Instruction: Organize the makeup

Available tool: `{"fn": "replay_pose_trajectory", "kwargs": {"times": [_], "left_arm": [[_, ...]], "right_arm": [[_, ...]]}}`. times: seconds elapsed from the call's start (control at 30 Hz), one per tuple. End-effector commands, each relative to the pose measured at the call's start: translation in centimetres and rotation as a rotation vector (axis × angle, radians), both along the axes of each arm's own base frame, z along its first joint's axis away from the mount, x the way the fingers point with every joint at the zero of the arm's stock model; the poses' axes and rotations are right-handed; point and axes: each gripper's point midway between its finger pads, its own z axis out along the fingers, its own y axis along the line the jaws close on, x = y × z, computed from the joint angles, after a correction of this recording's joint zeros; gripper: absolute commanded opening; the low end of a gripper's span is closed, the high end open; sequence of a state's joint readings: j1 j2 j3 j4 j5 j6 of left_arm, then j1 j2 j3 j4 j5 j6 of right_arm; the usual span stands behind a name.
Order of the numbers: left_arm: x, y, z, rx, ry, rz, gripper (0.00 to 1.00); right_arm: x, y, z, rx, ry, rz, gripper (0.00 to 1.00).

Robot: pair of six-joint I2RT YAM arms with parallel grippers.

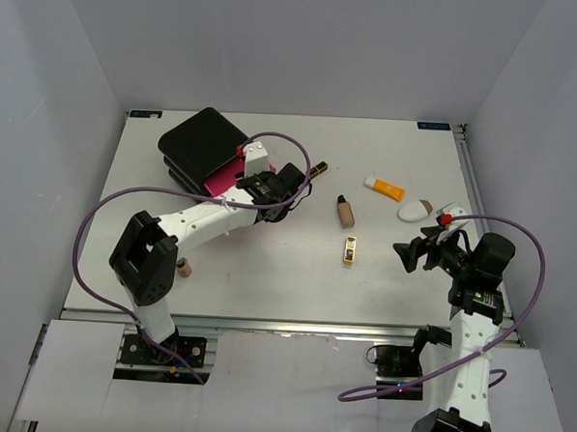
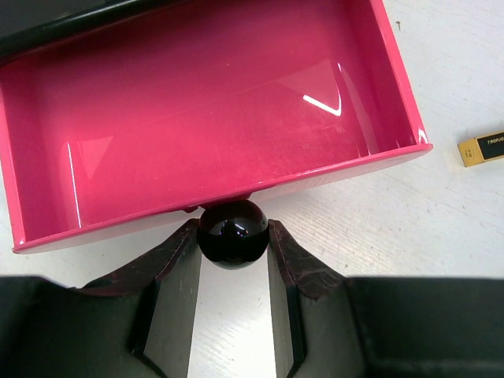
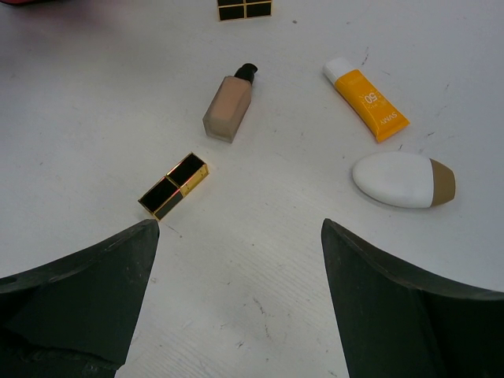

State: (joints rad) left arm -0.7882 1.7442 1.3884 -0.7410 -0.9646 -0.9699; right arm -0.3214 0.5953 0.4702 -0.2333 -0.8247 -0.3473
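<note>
The makeup lies on the white table. A black-and-gold lipstick (image 1: pixel 350 250) (image 3: pixel 175 185), a beige black-capped foundation bottle (image 1: pixel 345 211) (image 3: pixel 230 106), an orange white-capped tube (image 1: pixel 385 189) (image 3: pixel 366 98) and a white oval puff (image 1: pixel 417 210) (image 3: pixel 403 179) are spread right of centre. A second lipstick (image 1: pixel 317 167) (image 2: pixel 482 147) lies beside the pulled-out pink drawer (image 2: pixel 213 118), which holds nothing. My left gripper (image 1: pixel 278 188) (image 2: pixel 233 236) is shut on the drawer's black round knob (image 2: pixel 232 224). Over bare table near the first lipstick, my right gripper (image 1: pixel 412 253) (image 3: pixel 236 236) is open and holds nothing.
The black box (image 1: pixel 203 139) with pink drawers stands at the back left. A small beige bottle (image 1: pixel 182 267) lies by the left arm's base. White walls close in the table on three sides.
</note>
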Motion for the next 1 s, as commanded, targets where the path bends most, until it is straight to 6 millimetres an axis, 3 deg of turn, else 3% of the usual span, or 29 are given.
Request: {"fn": "replay_pose_trajectory", "kwargs": {"times": [0.0, 0.73, 0.97], "left_arm": [[-0.4, -2.5, 2.4, -0.119, -0.039, -0.061, 0.36], [-1.9, -3.2, 0.7, -0.136, 0.002, -0.092, 0.37], [-2.4, -3.6, 0.2, -0.158, 0.026, -0.107, 0.44]], "right_arm": [[0.4, 0.0, 1.9, -0.008, -0.064, 0.012, 0.9], [0.5, -0.2, 1.9, -0.011, -0.065, 0.002, 0.9], [0.4, -0.2, 1.9, -0.01, -0.065, 0.001, 0.9]]}}
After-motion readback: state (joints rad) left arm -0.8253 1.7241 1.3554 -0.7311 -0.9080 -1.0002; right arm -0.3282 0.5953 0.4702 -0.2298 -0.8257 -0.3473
